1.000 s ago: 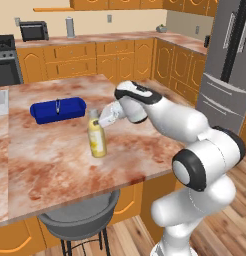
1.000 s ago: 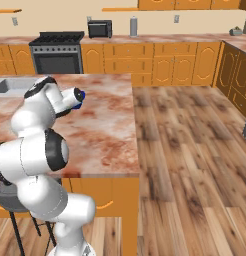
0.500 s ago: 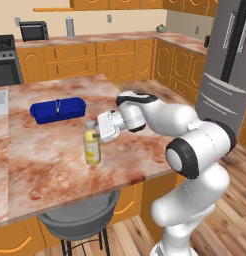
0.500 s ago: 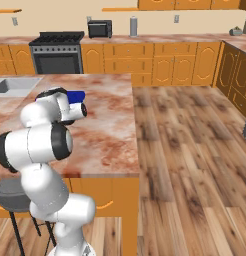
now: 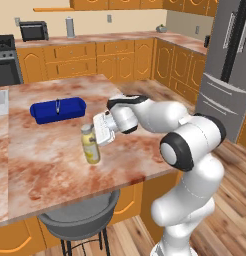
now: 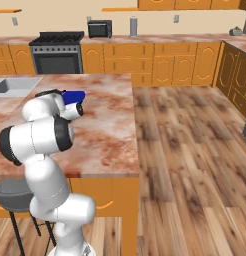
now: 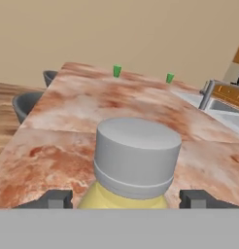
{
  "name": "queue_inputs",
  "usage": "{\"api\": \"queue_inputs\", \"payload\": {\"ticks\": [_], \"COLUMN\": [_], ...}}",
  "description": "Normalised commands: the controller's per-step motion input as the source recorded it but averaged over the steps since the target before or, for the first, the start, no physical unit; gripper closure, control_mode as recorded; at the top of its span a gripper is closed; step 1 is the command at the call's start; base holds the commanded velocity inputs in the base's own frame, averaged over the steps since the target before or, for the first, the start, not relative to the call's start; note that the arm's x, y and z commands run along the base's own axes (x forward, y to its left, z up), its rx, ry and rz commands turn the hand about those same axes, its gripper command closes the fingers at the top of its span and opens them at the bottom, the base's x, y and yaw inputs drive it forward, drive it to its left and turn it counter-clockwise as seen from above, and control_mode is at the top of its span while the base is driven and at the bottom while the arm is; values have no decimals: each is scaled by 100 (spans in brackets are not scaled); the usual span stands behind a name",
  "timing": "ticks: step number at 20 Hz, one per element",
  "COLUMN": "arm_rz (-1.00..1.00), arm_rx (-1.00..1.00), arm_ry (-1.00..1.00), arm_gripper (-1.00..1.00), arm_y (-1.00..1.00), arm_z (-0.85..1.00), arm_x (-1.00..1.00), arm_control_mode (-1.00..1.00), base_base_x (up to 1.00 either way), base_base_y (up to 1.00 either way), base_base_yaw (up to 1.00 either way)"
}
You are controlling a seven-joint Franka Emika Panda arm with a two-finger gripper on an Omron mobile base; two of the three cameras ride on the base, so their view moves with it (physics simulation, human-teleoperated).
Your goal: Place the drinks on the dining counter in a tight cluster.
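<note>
A wide yellow bottle (image 5: 90, 148) with a grey cap, one of the drinks, leans to the left near the middle of the dining counter (image 5: 40, 170). Its base is at or just above the marbled stone top. My gripper (image 5: 94, 141) reaches it from the right and is shut on its upper body. In the hand view the grey cap (image 7: 135, 153) sits close up between my two dark fingertips (image 7: 54, 199), with the dining counter (image 7: 87, 104) stretching away behind it.
A long blue box (image 5: 57, 109) lies on the counter behind the bottle, also seen past my arm (image 6: 73, 96). A grey stool (image 5: 80, 225) stands under the front edge. A sink (image 6: 15, 86) with faucet (image 7: 207, 95) sits at the counter's left end. Two small green things (image 7: 116, 71) stand at the far edge.
The gripper has carried the yellow bottle to the left and nearer the front edge of the counter, further from the blue box. The arm has folded in more.
</note>
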Motion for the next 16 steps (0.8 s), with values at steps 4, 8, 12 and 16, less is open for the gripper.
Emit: {"api": "queue_inputs", "payload": {"ticks": [4,8,12,16], "arm_rz": [0,0,0,0], "arm_rx": [6,25,17,0], "arm_ry": [-1,0,0,0], "arm_gripper": [100,100,100,100], "arm_y": [3,0,0,1], "arm_z": [-8,-4,-27,-28], "arm_x": [41,52,29,0], "arm_control_mode": [-100,-100,-100,-100], "base_base_x": [0,0,0,0], "base_base_y": [0,0,0,0], "base_base_yaw": [0,0,0,0]}}
